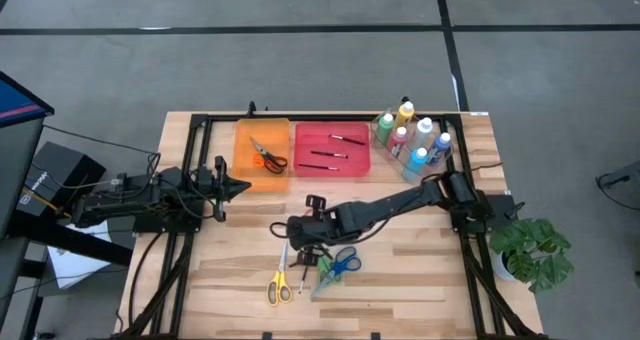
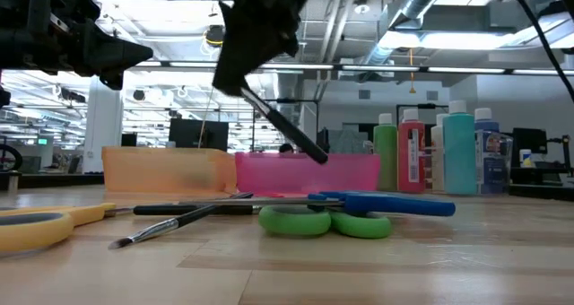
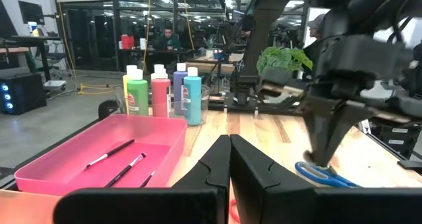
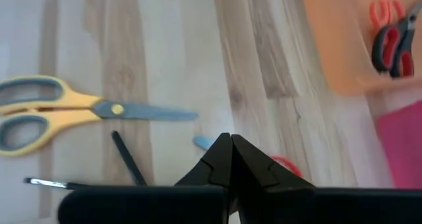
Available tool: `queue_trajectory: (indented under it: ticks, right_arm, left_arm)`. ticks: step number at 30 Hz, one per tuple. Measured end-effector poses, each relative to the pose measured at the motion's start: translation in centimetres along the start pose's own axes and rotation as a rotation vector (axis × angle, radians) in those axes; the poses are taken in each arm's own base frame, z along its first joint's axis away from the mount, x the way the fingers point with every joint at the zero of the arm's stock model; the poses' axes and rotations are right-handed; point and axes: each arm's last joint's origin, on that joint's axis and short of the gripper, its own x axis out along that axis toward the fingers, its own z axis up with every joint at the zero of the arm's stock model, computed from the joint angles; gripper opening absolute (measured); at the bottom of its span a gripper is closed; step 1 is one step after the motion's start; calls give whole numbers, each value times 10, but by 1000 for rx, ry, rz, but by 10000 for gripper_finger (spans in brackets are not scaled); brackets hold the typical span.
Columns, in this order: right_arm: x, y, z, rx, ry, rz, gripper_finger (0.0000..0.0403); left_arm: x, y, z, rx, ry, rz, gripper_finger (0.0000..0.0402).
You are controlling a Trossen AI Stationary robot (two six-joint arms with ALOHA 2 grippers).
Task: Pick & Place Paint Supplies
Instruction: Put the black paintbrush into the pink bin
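- You're in a big open lab or workshop: exposed ceiling ducts (image 2: 421, 9) and strip lights.
- Desks with monitors (image 3: 30, 13), a seated person (image 3: 167, 39) behind.

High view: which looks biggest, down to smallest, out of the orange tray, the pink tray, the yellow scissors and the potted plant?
1. potted plant.
2-3. orange tray and pink tray: too alike to rank.
4. yellow scissors, clearly smallest.
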Motion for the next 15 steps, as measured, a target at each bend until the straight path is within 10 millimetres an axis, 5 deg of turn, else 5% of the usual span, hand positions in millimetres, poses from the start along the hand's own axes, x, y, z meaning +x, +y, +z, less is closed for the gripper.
queue_trajectory:
  ticks: [7, 15]
  right_arm:
    - [-26, 17, 18, -68, -102, -5, 0]
    - [-84, 43, 44, -196, -267, 1, 0]
  left_arm:
    - [0, 0, 0, 0, 0, 0, 2]
    - [0, 0, 0, 0, 0, 0, 2]
